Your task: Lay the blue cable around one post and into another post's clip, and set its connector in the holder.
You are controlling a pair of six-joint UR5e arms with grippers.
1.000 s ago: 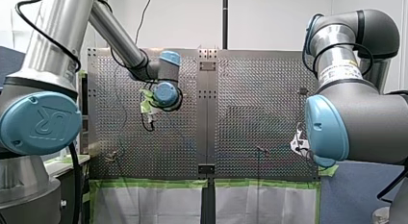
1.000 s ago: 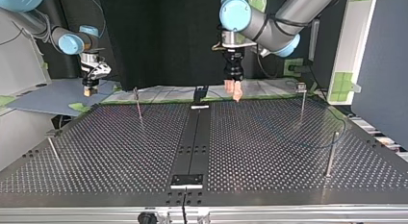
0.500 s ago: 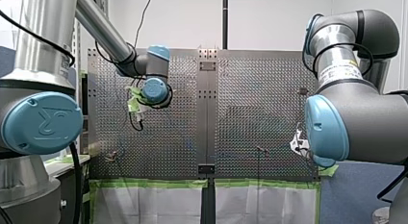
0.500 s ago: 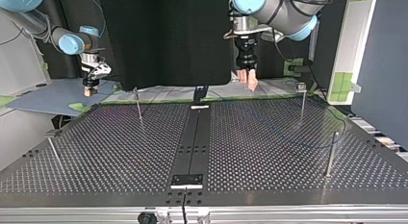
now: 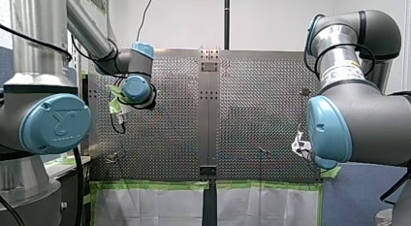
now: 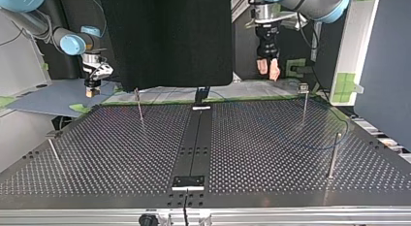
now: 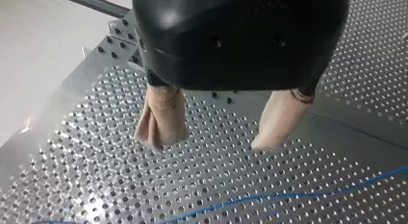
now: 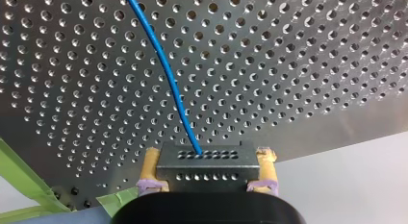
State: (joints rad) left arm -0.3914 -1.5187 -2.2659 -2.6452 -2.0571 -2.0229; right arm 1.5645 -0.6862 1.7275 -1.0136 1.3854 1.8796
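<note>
Risk: thin cable missed or dragged while connector hangs off the plate

Yellow pads [image 8: 153, 170] of right gripper [image 8: 208, 173] pinch connector [image 8: 206, 159] by its ends. The blue cable [image 8: 166, 70] leaves its front face and runs off over the perforated table [image 6: 121, 153]. In top view this gripper sits at 10 o'clock, just past the plate's far corner. Beige pads [image 7: 161, 116] of left gripper [image 7: 215, 139] are spread wide with nothing between them; it hovers above the far edge at 1 o'clock in top view. In its wrist view the cable lies on the plate ahead of the fingers, not between them. Slack lies in a faint arc at 3 o'clock in top view near two thin posts [image 6: 304, 104] [image 6: 333, 155]; cannot tell if it touches either

Likely failures:
- left pads close beside the cable, since it is thin and flat on the holes
- pads come down too far and jam on the plate
- a pull from the right arm tightens the slack, so it sweeps away from the posts or snags and bends one
- cable tension twists the connector in the pinch and spoils seating in the holder, which cannot be picked out for sure here
</note>
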